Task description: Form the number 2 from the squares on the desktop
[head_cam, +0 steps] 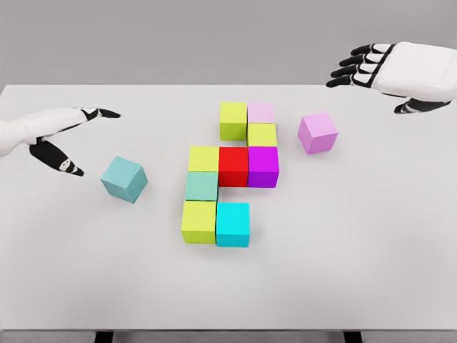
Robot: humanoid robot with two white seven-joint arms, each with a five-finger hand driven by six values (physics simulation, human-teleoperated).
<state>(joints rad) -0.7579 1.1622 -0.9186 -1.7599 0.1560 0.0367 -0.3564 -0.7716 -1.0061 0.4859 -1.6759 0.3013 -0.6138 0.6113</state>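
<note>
Altogether eleven cubes (233, 165), two loose.

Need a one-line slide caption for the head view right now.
Nine-cube partial "2" on white table; teal cube and pink cube loose, left hand and right hand open.

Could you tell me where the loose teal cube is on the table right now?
In the head view, the teal cube sits alone at the table's left, just below the open left hand and apart from the assembled block cluster.
</note>
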